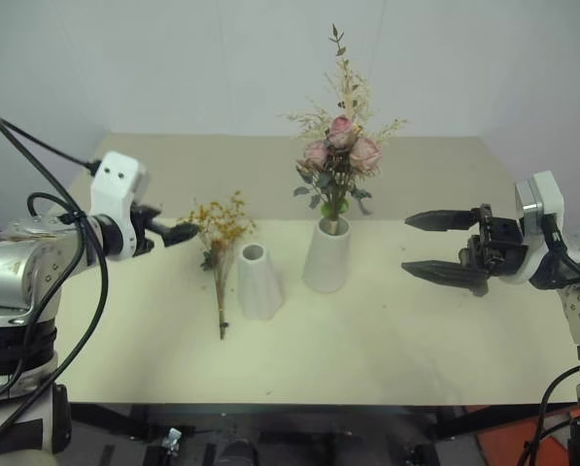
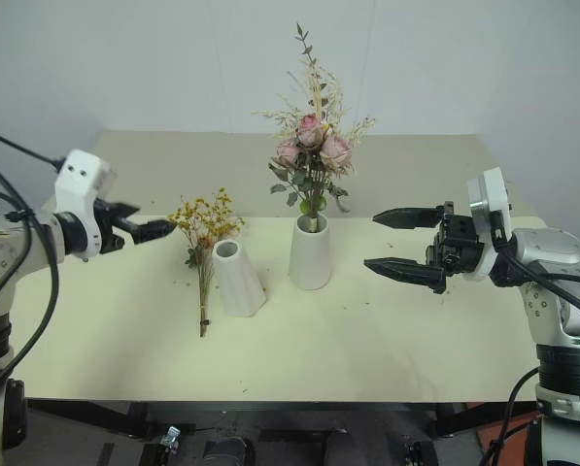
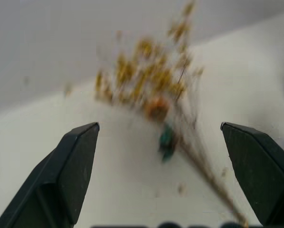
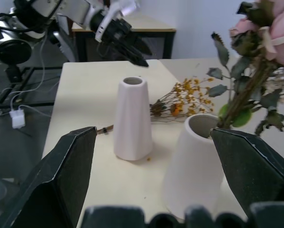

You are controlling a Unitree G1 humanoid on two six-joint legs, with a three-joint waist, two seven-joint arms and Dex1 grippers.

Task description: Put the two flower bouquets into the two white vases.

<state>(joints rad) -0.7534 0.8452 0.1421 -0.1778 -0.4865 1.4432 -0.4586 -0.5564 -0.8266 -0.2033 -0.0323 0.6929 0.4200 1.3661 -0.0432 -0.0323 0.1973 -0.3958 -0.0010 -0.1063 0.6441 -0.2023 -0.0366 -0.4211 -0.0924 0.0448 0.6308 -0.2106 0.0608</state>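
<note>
Left gripper point(image 1: 178, 233) open, empty, poised by the yellow flowers point(image 1: 221, 225); right gripper point(image 1: 443, 248) open, idle.
Head view: roses point(image 1: 340, 148) sit in the taller vase point(image 1: 327, 255); yellow flowers lie mid-table beside the empty shorter vase point(image 1: 257, 282). Left wrist view: flowers between the fingers point(image 3: 75, 161). Next: grab stems, lift, insert.

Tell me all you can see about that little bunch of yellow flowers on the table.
The yellow bouquet is a small bunch of tiny yellow-orange blossoms on thin brown stems. It lies flat on the cream table, blossoms pointing toward the far wall, beside the empty shorter white vase. Nothing grips it.
</note>
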